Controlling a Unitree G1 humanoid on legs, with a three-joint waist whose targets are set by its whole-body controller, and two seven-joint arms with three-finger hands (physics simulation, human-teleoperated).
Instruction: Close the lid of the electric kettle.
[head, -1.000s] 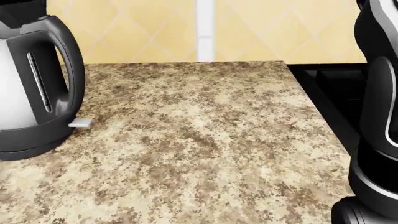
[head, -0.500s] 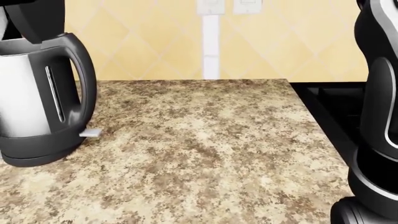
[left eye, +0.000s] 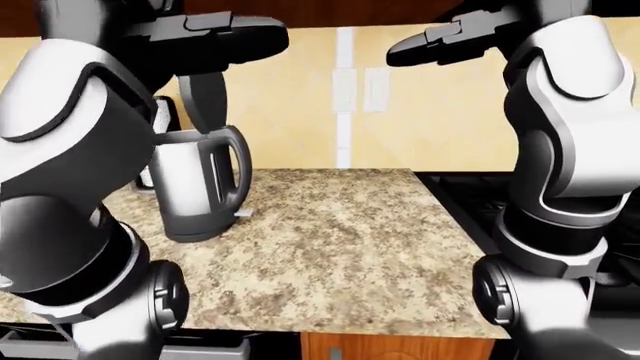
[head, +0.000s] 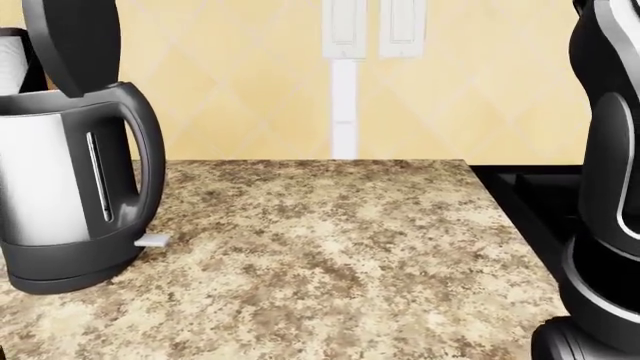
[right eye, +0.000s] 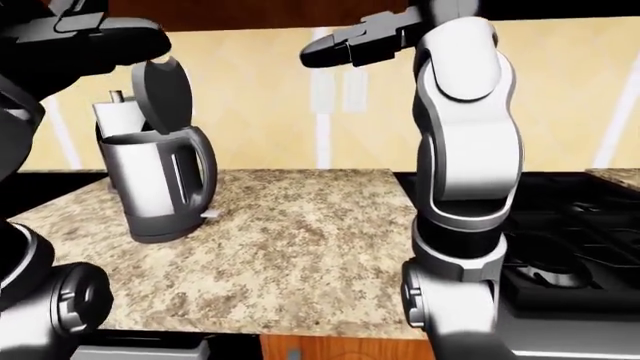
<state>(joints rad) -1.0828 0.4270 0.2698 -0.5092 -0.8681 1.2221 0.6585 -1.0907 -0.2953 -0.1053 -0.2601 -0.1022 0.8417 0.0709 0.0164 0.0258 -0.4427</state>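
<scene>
The electric kettle (head: 50, 187) stands at the left of the granite counter (head: 330, 247); it has a steel body with a black handle and base. Its black lid (head: 75, 41) stands upright and open above the body. My left hand (left eye: 265, 37) is raised high, fingers stretched out, just above and beside the lid top (left eye: 205, 101), not touching it. My right hand (right eye: 315, 51) is also raised with open fingers, to the right of the kettle and well above the counter. Neither hand holds anything. The head view shows only my right forearm (head: 610, 187) at its right edge.
A black stove (right eye: 560, 247) adjoins the counter on the right. Wall switches (head: 345, 26) sit on the yellow tiled wall. A white paper roll (head: 12, 64) stands behind the kettle. A small grey tab (head: 153, 241) lies by the kettle base.
The head camera has tilted upward: kettle, counter and wall slide down in the picture, and the open lid and wall switches come into view. The kettle itself has not moved.
</scene>
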